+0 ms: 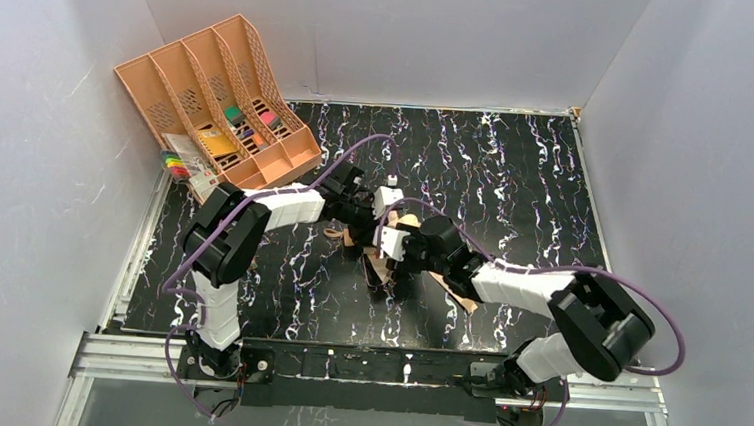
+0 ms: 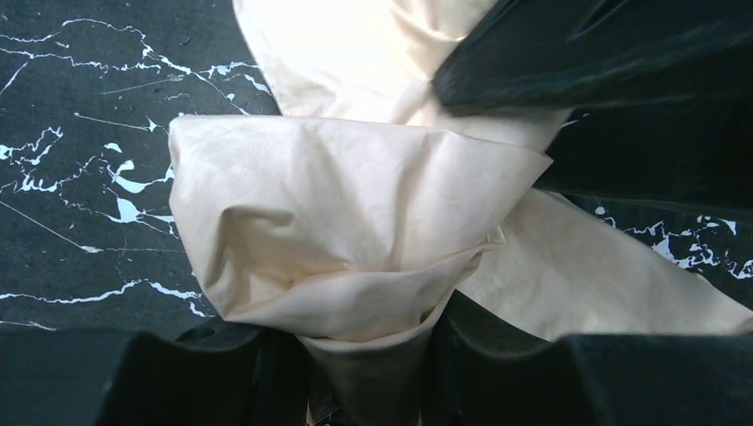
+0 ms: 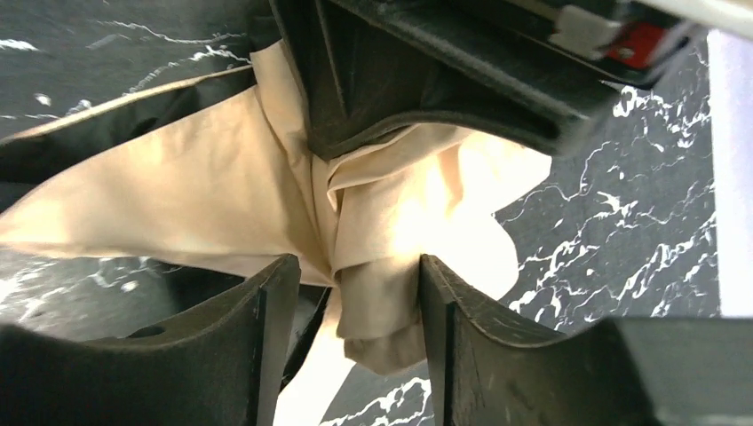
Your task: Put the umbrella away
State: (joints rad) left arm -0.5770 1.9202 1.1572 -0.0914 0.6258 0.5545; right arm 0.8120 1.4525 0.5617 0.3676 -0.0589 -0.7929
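The umbrella (image 1: 409,221) lies mid-table as pale tan folds, mostly hidden under both grippers. My left gripper (image 1: 361,208) reaches in from the left. In the left wrist view the left gripper (image 2: 364,330) is shut on a bunched fold of the umbrella (image 2: 337,204), which fills the gap between its fingers. My right gripper (image 1: 396,260) comes from the right. In the right wrist view the right gripper (image 3: 355,268) stands open around a hanging fold of the umbrella (image 3: 382,302). That fold touches the right finger (image 3: 462,337) and leaves a gap on the left side.
A peach-orange divided file tray (image 1: 177,71) stands at the back left with small coloured items in its slots. A pack of coloured markers (image 1: 180,165) lies at its near corner. White walls close in the black marbled table (image 1: 535,184) on three sides.
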